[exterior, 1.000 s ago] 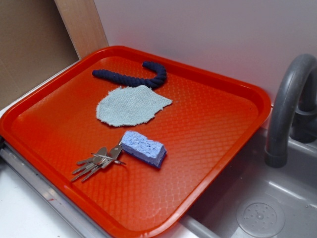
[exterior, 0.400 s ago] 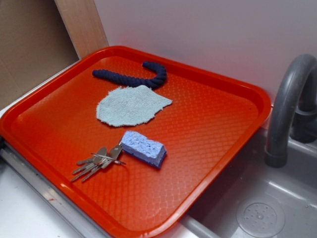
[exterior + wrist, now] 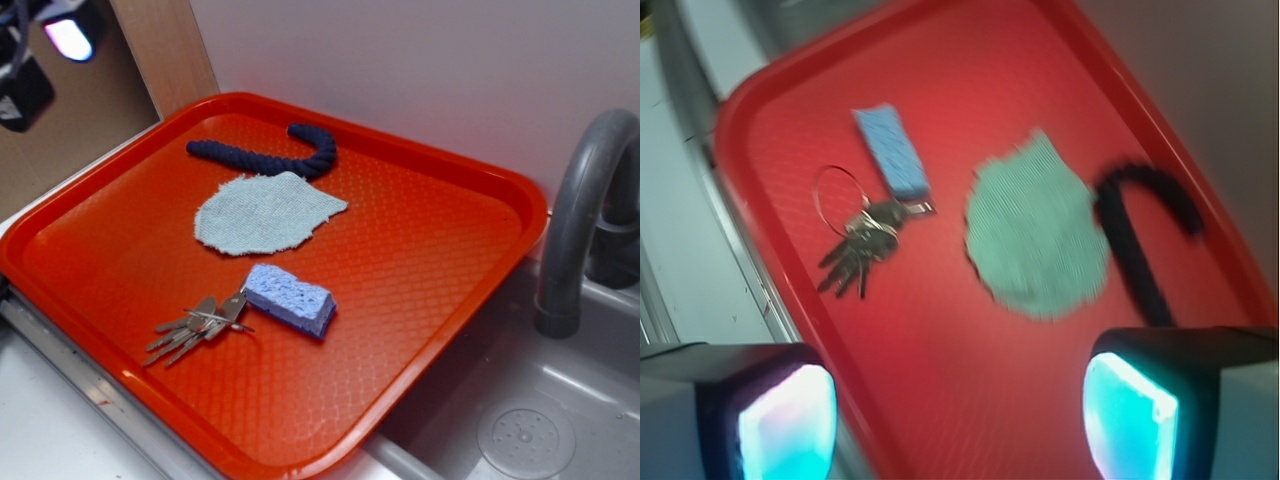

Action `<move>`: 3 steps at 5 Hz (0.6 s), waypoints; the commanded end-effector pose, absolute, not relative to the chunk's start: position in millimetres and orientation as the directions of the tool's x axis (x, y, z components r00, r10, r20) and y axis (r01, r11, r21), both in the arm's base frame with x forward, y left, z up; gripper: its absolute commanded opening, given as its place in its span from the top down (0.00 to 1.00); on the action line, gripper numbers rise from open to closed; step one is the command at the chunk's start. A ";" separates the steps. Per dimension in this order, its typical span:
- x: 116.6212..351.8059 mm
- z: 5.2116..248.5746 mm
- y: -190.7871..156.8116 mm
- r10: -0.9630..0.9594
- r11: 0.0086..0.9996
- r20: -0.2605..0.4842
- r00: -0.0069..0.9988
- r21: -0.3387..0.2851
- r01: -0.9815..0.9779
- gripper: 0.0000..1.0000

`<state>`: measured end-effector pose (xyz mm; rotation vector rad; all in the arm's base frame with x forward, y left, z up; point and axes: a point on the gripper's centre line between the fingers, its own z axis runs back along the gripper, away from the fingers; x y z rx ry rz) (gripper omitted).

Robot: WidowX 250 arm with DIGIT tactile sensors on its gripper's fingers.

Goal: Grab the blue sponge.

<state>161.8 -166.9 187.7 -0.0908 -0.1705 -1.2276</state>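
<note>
The blue sponge (image 3: 289, 299) is a small periwinkle foam block lying on the red tray (image 3: 430, 250), just right of a bunch of keys (image 3: 197, 325). In the wrist view the blue sponge (image 3: 892, 150) sits far ahead, above the keys (image 3: 860, 245). My gripper (image 3: 40, 55) is only partly in view at the top left corner of the exterior view, high and well away from the sponge. From the wrist, the gripper (image 3: 960, 415) is open, its two glowing pads wide apart with nothing between them.
A pale blue-green rag (image 3: 265, 213) lies mid-tray, and a dark navy rope (image 3: 275, 155) curls behind it. A grey faucet (image 3: 585, 220) and sink (image 3: 520, 420) stand to the right. A cardboard panel (image 3: 80, 110) rises behind the tray's left side.
The gripper has come into the exterior view at the top left corner. Nothing on the tray has moved.
</note>
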 end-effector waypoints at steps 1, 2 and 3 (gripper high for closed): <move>165.3 165.8 -219.7 -0.972 0.123 0.202 0.120 -0.002 0.992 0.00; 165.9 145.8 -245.9 -0.979 0.054 0.196 0.062 -0.048 0.997 0.00; 164.1 123.5 -257.8 -0.990 0.030 0.134 0.041 -0.084 0.996 0.00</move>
